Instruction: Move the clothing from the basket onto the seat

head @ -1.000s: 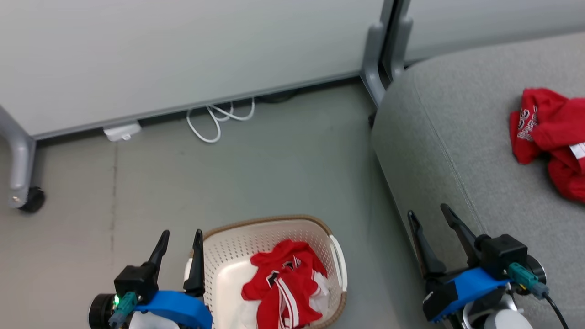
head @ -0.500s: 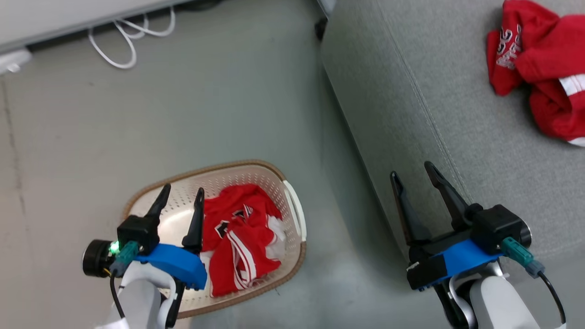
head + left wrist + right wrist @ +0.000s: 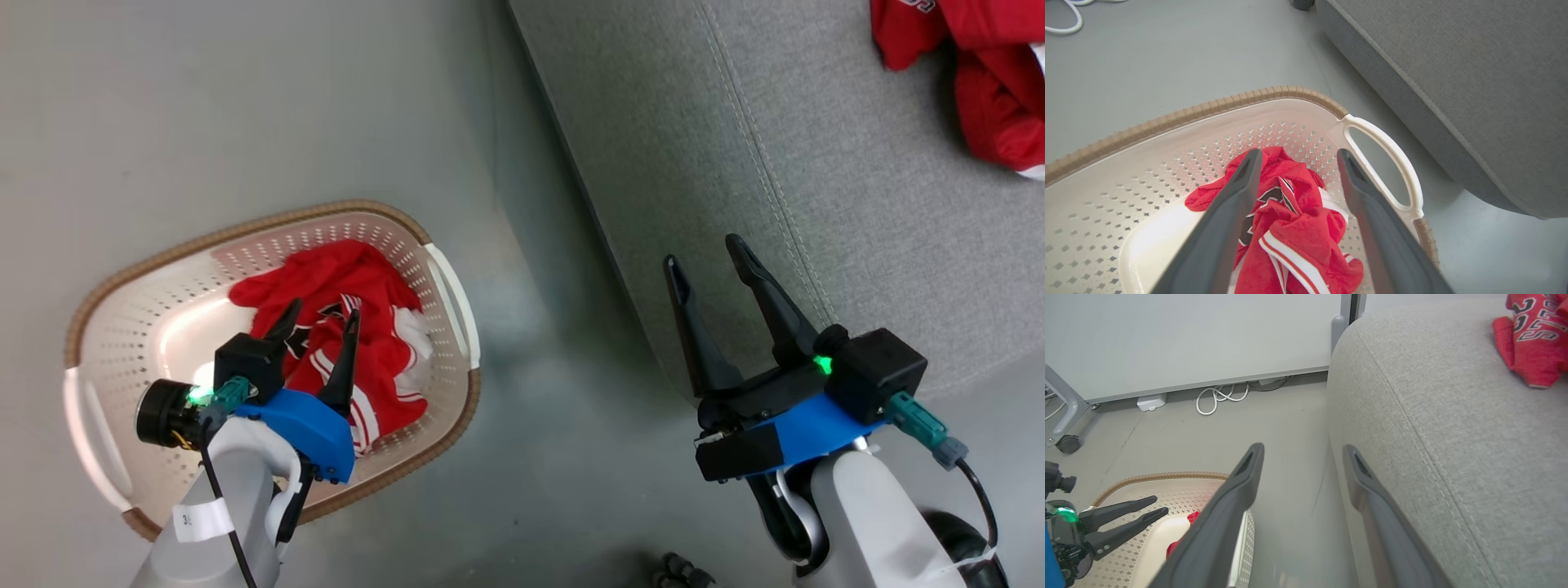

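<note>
A red garment with white stripe trim (image 3: 326,282) lies crumpled in the cream perforated basket (image 3: 245,222) on the floor. My left gripper (image 3: 323,310) hangs open just above it, and in the left wrist view its fingers straddle the clothing (image 3: 1298,228) without touching. My right gripper (image 3: 703,251) stands open and empty beside the front edge of the grey seat (image 3: 735,122). A second red garment (image 3: 980,82) with white lettering (image 3: 1531,339) lies on the seat at the far right.
The basket's white handle (image 3: 1392,151) faces the seat's side (image 3: 1453,81), with a strip of grey floor between them. A white cable (image 3: 1220,398), a white adapter (image 3: 1151,403) and a frame caster (image 3: 1067,444) sit by the wall panel.
The head camera has tilted down, shifting the whole picture. My left gripper has moved from beside the basket to over the red garment inside it. Both grippers stay open.
</note>
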